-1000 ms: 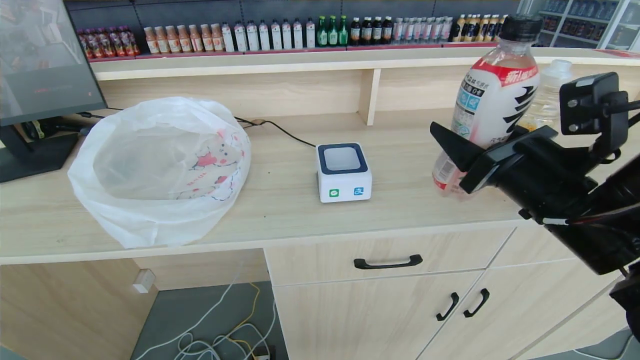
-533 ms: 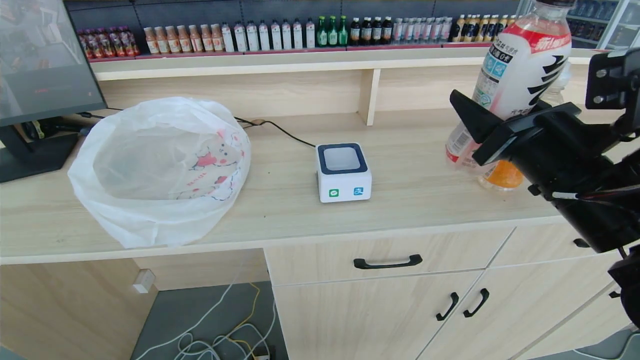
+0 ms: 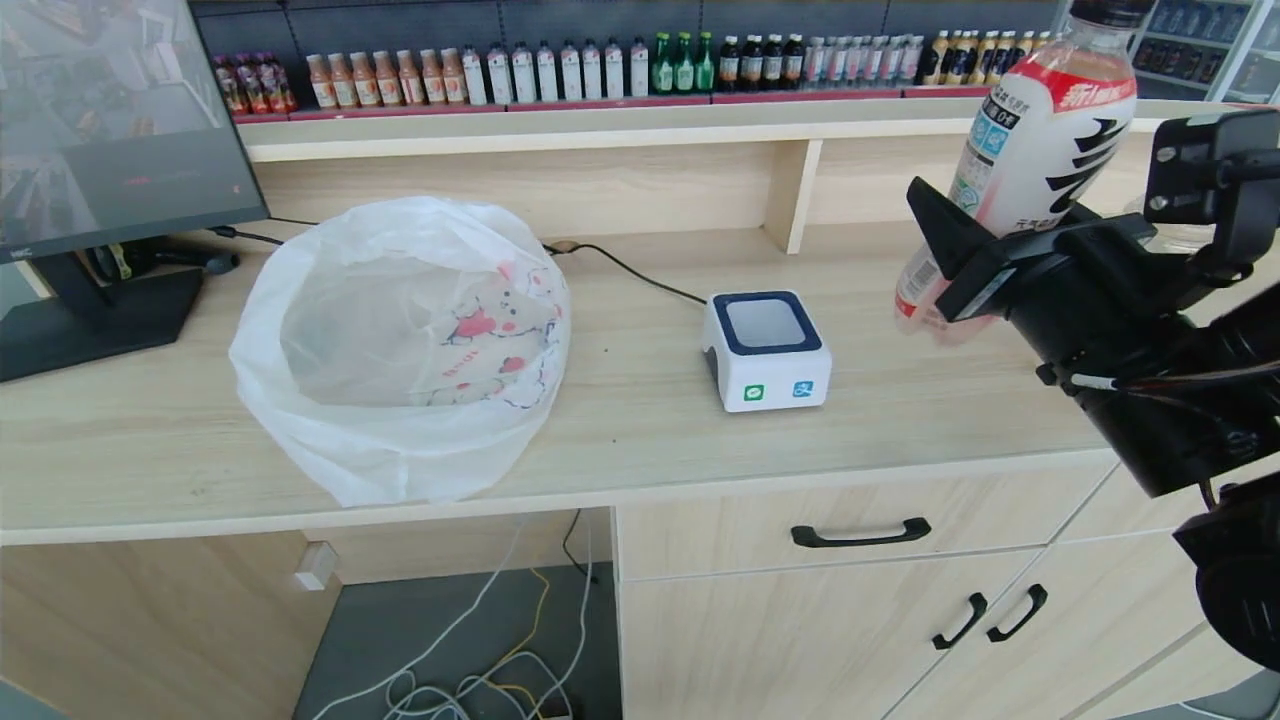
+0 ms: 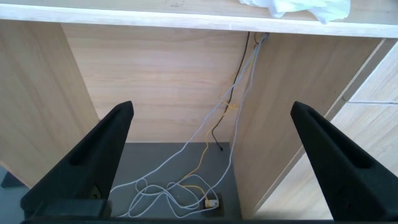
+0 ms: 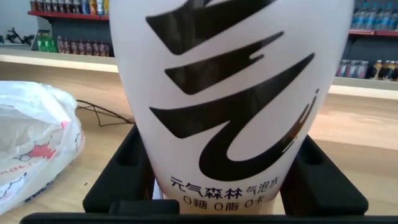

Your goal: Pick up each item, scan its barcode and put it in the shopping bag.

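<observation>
The right claw (image 3: 1010, 255) is clamped around the lower part of the bottle (image 3: 1040, 120), holding it cap-up and leaning a little, clear of the table (image 3: 640, 440) near its right end. To its left the scanner (image 3: 767, 350) sits on the table, window up. Farther left lies the open bag (image 3: 410, 350). The left claw (image 4: 211, 109) hangs spread wide below the table edge, above loose cables (image 4: 180, 193).

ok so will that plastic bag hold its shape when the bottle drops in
Probably not: the shopping bag is thin, crumpled film, so it likely sags or folds. It looks light and sits loose on the counter, so the bottle landing may shift it.
</observation>
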### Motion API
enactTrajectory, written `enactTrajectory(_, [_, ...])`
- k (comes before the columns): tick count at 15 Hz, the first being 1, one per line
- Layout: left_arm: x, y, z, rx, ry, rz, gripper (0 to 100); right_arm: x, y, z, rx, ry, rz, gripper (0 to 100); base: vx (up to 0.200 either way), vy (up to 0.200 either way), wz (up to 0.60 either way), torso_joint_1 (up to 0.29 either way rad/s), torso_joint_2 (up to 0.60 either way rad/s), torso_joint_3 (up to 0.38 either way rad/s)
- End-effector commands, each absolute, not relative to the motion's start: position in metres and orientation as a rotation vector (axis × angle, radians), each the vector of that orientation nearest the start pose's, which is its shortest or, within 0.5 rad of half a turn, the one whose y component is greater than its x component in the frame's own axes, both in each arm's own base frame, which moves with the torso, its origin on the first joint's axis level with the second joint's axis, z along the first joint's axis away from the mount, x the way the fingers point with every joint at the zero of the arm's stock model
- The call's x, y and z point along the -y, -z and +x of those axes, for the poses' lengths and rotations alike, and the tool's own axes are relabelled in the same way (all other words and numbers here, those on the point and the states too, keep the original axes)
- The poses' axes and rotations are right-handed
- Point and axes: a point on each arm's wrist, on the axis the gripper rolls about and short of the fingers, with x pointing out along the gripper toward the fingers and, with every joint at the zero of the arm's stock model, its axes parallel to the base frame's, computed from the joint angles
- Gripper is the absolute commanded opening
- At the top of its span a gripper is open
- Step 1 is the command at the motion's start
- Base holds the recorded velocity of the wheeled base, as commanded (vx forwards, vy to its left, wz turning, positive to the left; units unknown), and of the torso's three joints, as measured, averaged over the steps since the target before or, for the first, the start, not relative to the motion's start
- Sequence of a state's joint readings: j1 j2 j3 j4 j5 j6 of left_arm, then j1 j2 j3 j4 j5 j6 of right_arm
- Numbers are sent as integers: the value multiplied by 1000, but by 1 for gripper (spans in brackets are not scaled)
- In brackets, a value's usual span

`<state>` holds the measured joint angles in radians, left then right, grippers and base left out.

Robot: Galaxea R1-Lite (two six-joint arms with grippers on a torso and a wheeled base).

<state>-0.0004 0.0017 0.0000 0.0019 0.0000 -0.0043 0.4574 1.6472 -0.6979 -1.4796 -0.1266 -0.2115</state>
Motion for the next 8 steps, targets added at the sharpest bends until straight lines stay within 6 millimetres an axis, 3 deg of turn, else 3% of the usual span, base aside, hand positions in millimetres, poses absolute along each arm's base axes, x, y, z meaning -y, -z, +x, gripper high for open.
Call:
enactTrajectory(1, [0, -75, -23, -3, 0, -5, 100, -120, -251, 249, 537, -270, -52, 0, 0, 200, 0, 7, 2, -2])
enactTrajectory(3, [0, -75, -23, -3, 0, 0, 100, -121, -249, 248, 530, -279, -44, 0, 0, 200, 0, 7, 0, 0])
enactTrajectory(8, [0, -75, -23, -3, 0, -2, 100, -136, -248, 240, 528, -333, -28, 0, 0, 0, 0, 0, 0, 0])
